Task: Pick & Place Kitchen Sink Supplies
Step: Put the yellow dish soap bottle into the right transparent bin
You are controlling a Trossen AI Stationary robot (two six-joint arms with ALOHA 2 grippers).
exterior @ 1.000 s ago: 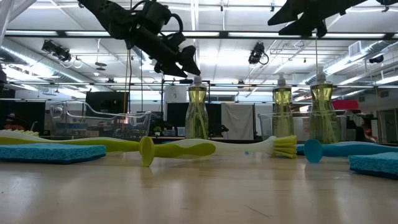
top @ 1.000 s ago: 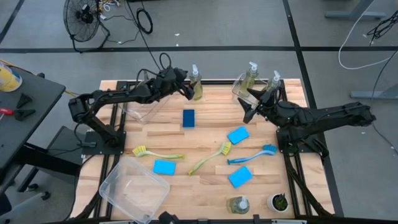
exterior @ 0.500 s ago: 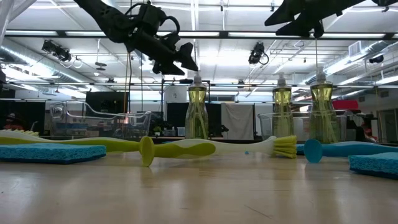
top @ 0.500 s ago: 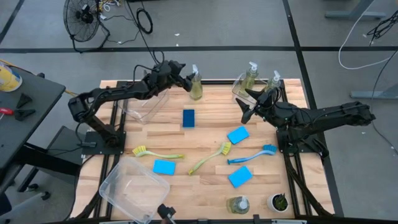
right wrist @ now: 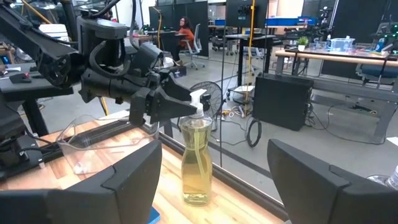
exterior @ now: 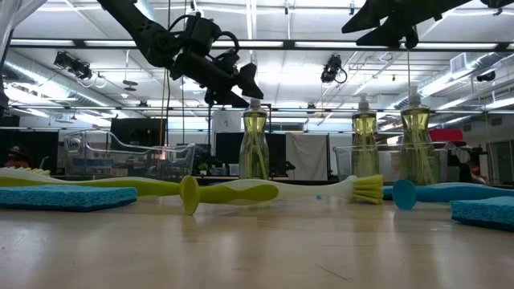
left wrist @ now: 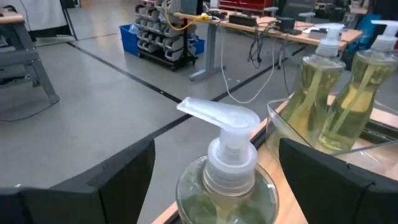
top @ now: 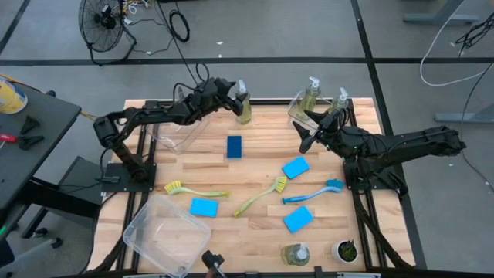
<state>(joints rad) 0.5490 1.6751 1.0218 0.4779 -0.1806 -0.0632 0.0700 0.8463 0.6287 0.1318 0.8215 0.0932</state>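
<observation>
From my remote station I see the left gripper [top: 231,94] raised at the table's far edge, its fingers spread, straddling the pump head of a soap bottle [top: 243,108] without touching it; the bottle stands upright on the table. In the left wrist view the pump [left wrist: 217,118] sits between the two fingers, apart from both. Beside that arm lies a clear bin [top: 179,127]. A blue sponge [top: 234,146] rests near the table's middle. Further right, two soap bottles [top: 310,94] stand in another clear bin [top: 297,112] at the far edge. The right gripper [top: 307,131] hovers near that bin, fingers spread, holding nothing. Brushes [top: 261,195] and more sponges [top: 295,167] lie on the near half of the table.
</observation>
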